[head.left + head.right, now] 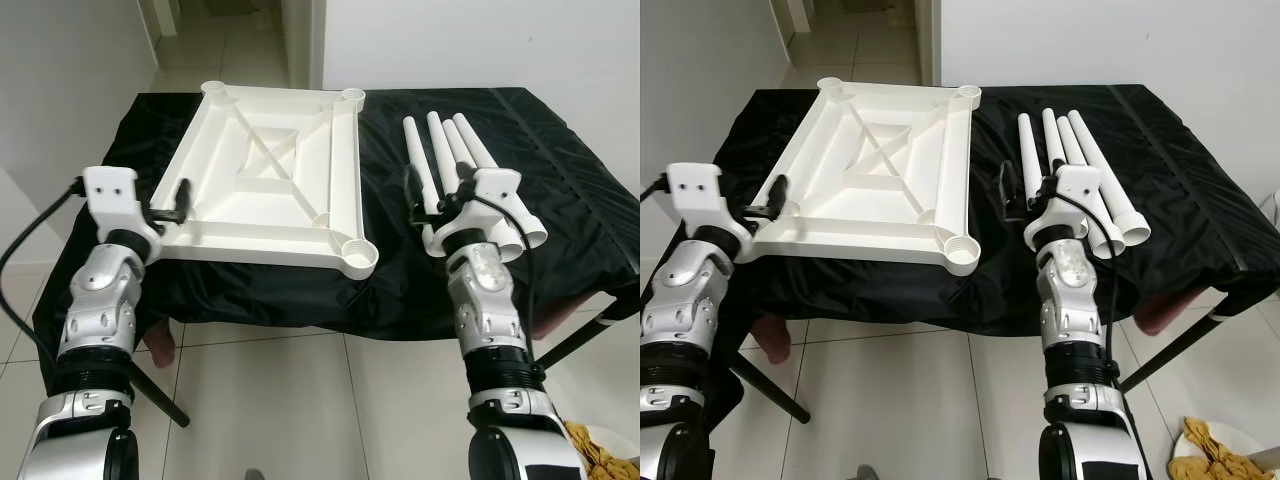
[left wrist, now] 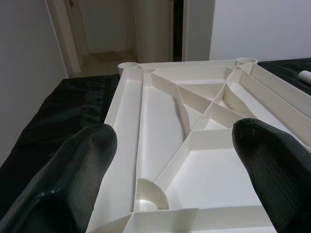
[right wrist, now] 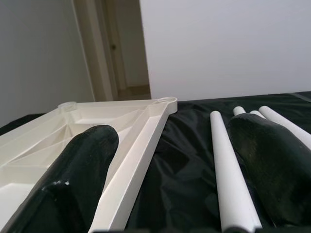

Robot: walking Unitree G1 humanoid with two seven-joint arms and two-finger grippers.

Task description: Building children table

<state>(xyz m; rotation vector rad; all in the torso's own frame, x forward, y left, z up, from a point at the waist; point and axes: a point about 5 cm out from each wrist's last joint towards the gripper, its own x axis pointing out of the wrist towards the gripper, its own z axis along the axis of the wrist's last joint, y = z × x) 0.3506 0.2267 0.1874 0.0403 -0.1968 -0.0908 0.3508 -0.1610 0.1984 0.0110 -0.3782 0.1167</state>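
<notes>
Where the black-draped worktop (image 1: pixel 560 190) stands against the white wall, the following lie on it.

Item: white plastic table top (image 1: pixel 270 180), upside down, ribbed underside up, a round leg socket at each corner. It sits at the 10 o'clock part of the cloth, its near edge close to the worktop's near edge, the near-right socket (image 1: pixel 360 257) toward 6 o'clock. Judged light and stiff, smooth enough to slip; the raised rim or an inner rib looks the best purchase.

Item: four white legs (image 1: pixel 445 165), tubular, lying side by side at 2 o'clock, well apart from the table top, flared ends toward the robot. Judged light, rigid and apt to roll (round on a slick cloth); take one mid-shaft, or near its flared end.

Left hand (image 1: pixel 180 200): fingers spread wide, holding nothing, hovering at the table top's near-left corner.

Right hand (image 1: pixel 412 190): fingers likewise wide apart, empty, poised just short of the leftmost leg.

Room: bare cloth lies between table top and legs, and more at 3 o'clock beyond the legs. Tiled floor (image 1: pixel 300 400) drops away at 6 o'clock; anything nudged nearward could go over.
</notes>
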